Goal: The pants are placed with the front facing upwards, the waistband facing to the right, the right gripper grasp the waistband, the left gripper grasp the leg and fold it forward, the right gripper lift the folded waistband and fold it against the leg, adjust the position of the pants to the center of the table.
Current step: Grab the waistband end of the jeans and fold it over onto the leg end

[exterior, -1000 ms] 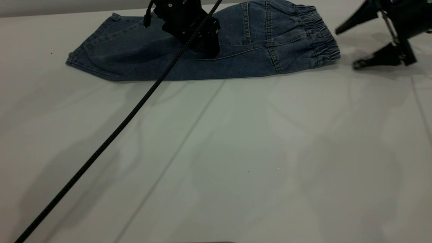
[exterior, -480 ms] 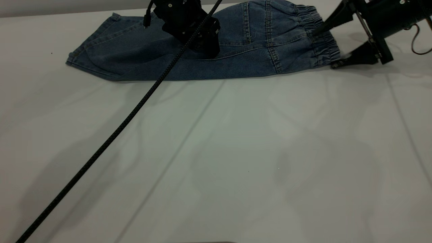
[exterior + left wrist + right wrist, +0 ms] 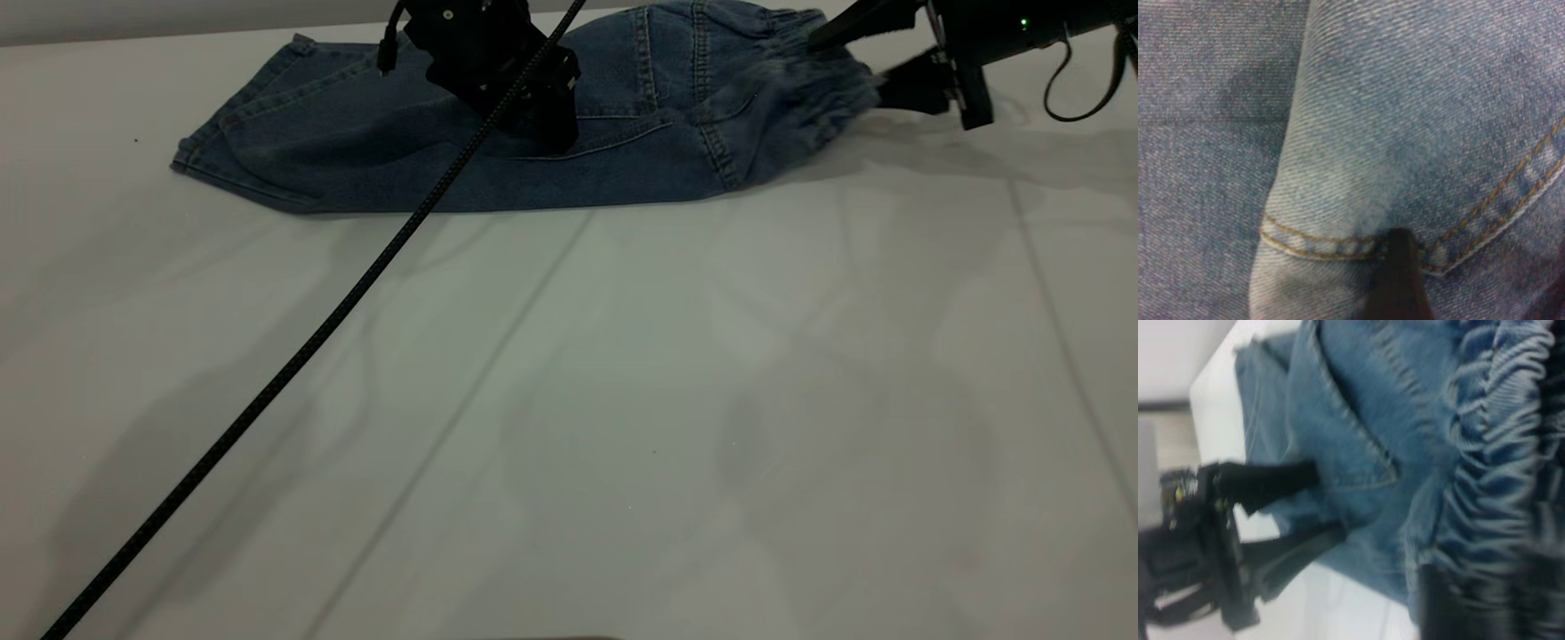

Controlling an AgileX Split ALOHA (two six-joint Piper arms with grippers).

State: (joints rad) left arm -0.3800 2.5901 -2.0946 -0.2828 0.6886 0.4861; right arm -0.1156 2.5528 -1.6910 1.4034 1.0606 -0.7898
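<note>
1 pants (image 3: 356,151) on table (image 3: 622,400), R gripper (image 3: 858,49) pinching waistband (image 3: 813,80), L gripper (image 3: 542,116) jaws unclear

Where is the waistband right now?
In the exterior view the waistband sits at the far right end of the pants, near the table's back edge, with the right pincer around it.

Left gripper (image 3: 542,124) tips hidden in pants (image 3: 373,151); waistband (image 3: 813,84) blurred.
</note>
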